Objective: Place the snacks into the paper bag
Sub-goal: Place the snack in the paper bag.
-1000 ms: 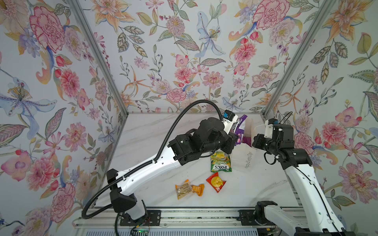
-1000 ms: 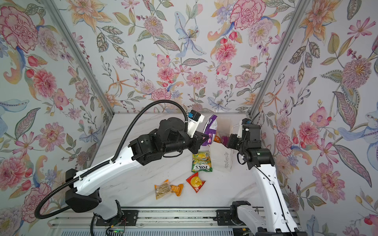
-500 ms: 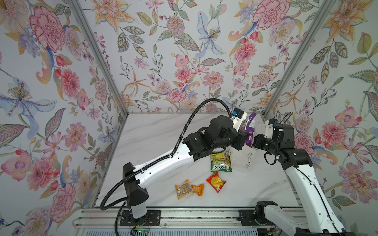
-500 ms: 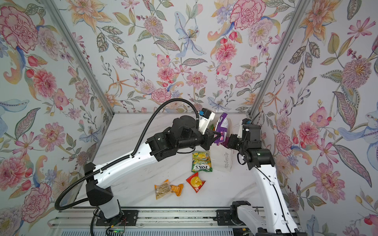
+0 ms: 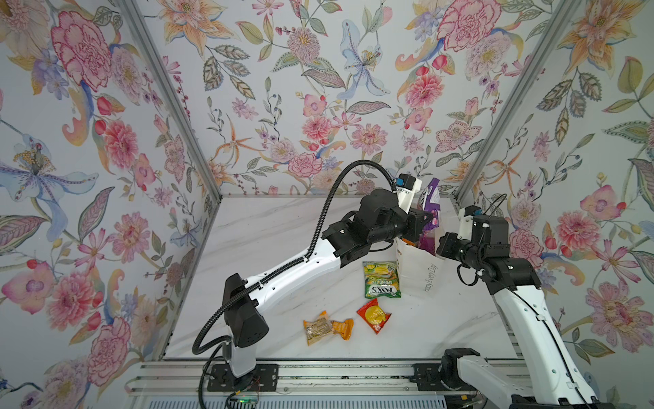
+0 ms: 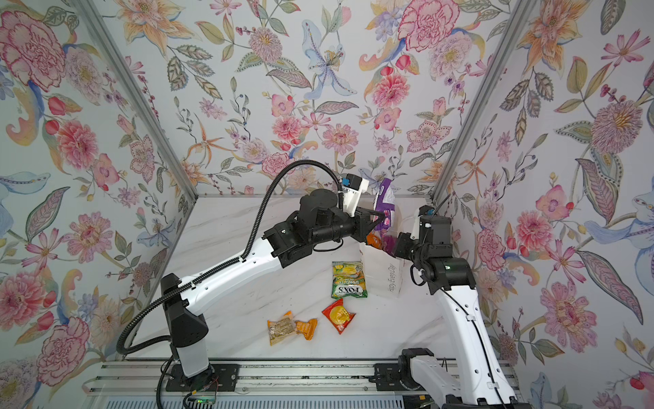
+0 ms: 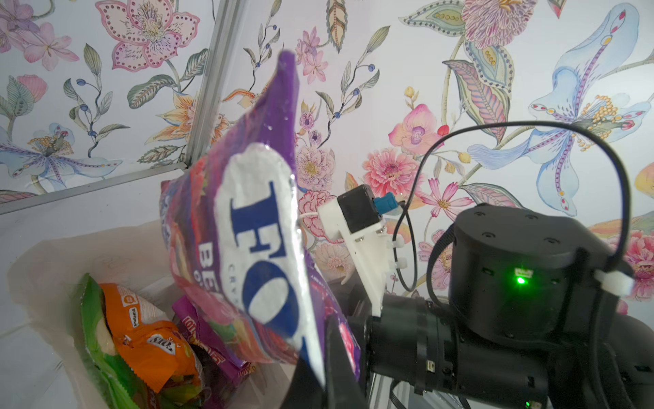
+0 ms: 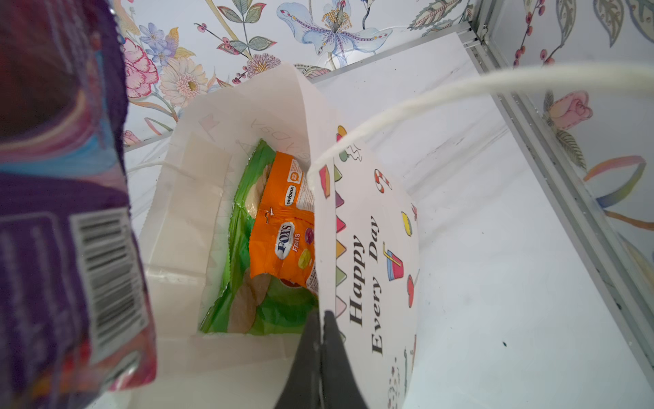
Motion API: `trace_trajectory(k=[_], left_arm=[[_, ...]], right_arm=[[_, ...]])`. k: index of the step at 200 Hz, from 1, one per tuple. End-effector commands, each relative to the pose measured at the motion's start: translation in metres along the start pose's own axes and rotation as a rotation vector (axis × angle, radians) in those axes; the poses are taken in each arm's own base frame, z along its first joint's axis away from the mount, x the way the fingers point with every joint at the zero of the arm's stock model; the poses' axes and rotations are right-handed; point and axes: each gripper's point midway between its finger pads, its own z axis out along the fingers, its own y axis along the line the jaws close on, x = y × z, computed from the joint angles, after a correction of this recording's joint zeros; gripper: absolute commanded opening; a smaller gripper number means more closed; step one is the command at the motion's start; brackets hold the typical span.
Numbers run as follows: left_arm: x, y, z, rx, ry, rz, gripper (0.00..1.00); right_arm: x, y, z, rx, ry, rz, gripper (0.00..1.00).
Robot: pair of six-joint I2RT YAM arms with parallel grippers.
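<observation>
Nearest me, the orange-wrapped bars (image 5: 327,327), red-orange sachet (image 5: 374,315) and green FOX'S bag (image 5: 381,279) lie on the bench (image 5: 283,230). Beyond them stands the paper bag (image 5: 419,279). My right gripper (image 8: 322,318) is pinched closed on its rim, and my left gripper (image 7: 323,354) is clamped on the purple FOX'S bag (image 7: 254,230) over its open mouth.

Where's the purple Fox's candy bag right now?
The purple FOX'S bag is pinched in the left gripper, over the open mouth of the paper bag, a little right of centre in both top views.
</observation>
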Motion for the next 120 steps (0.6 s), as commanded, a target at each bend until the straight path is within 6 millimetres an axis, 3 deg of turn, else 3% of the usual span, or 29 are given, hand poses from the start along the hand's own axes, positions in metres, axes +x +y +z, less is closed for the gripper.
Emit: trace_trajectory(k=[1,45,120], left_arm=[[-0.003,-0.003,0.011,0.063,-0.025,-0.011,0.00],[0.009,0.016,0.025,0.056,-0.010,-0.046,0.00],[0.049,0.043,0.042,0.028,0.078,-0.133,0.00]], right_arm=[[0.000,0.005,-0.007,-0.029,-0.015,0.006,0.00],[0.000,0.006,-0.008,-0.032,-0.017,0.005,0.00],[-0.001,0.006,-0.008,-0.029,-0.020,0.003,0.00]])
